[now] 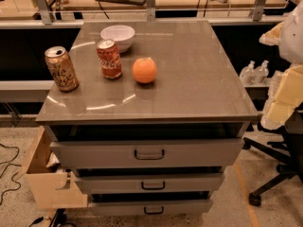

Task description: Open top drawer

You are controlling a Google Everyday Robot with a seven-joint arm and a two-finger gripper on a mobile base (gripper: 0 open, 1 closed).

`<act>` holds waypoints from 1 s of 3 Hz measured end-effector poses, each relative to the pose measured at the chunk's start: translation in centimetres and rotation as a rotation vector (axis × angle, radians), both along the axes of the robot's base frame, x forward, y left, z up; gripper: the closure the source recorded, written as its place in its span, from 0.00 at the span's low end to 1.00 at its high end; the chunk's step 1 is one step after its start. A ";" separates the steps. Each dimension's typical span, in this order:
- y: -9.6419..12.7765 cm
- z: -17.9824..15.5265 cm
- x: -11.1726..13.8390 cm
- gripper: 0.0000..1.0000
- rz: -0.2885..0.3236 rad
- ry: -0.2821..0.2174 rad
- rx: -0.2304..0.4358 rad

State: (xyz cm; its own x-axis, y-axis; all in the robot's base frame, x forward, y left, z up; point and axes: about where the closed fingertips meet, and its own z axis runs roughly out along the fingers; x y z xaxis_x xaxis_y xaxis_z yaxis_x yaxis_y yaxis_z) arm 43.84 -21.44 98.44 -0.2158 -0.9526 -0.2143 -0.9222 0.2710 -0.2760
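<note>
The top drawer (199, 152) is the widest grey front of three, just under the grey countertop (199, 79). Its dark loop handle (149, 154) sits at centre. A dark gap shows between the front's upper edge and the countertop. My arm shows as pale white and yellow shapes at the right edge. Its lower end, my gripper (277, 112), hangs to the right of the cabinet, higher than the countertop, well away from the handle.
On the countertop stand a white bowl (118, 36), a red cola can (109, 59), a tan can (61, 68) and an orange (144, 70). Two narrower grey drawers (151, 183) lie below. A tan wooden box (49, 183) is at the left, an office chair base (279, 167) at the right.
</note>
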 end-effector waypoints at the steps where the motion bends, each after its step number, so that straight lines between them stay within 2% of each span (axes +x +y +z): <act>1: 0.0 0.0 0.0 0.00 0.000 0.000 0.000; 2: 0.5 -1.1 -0.7 0.00 0.009 -0.007 -0.022; 3: 1.4 -3.0 -2.3 0.00 0.032 -0.042 -0.066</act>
State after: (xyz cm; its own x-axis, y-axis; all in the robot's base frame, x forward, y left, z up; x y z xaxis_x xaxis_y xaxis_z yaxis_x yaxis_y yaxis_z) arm 41.58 -20.08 95.40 -0.1772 -0.9713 -0.1585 -0.9174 0.2213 -0.3308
